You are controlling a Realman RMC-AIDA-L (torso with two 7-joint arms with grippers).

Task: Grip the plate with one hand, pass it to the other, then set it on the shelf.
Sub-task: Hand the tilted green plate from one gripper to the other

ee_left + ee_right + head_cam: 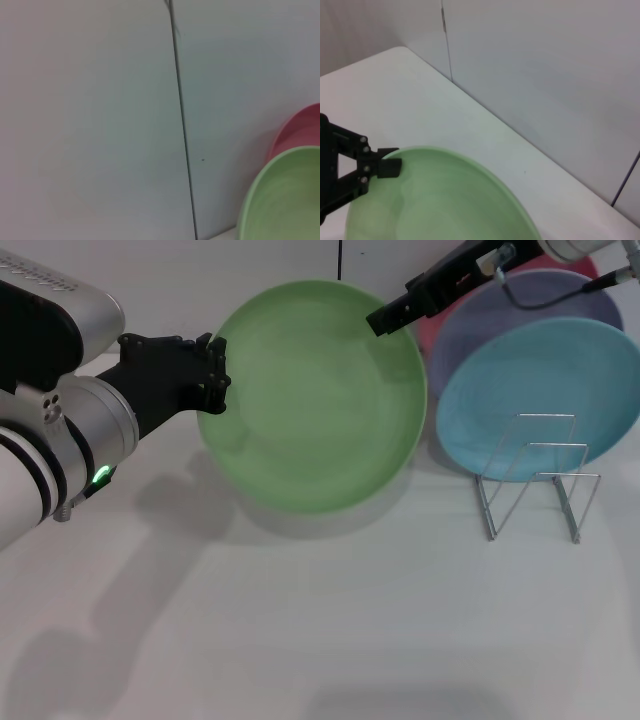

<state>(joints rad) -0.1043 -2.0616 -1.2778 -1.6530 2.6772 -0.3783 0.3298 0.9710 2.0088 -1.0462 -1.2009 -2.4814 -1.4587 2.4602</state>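
Head view: white table (330, 640), pale wall behind. Green plate (315, 395) upper centre, held off the table. Left gripper (212, 375) clamped on its left rim; right gripper (385, 318) at upper right rim, clamped or not, cannot tell. Wire shelf (535, 475) at right, in front of blue plate (545, 390).

Left wrist view: wall, plate (285, 200) lower right.

Right wrist view: left gripper (387, 167) pinching plate (445, 200) rim.

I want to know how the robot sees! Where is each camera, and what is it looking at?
Head view: sits on the robot's head, looking down at the table; shows the left gripper clamped on the green plate, the right gripper at its far rim, and the wire shelf.
Left wrist view: faces the wall; no robot parts show.
Right wrist view: looks along the plate at the left gripper.
All three share the green plate.
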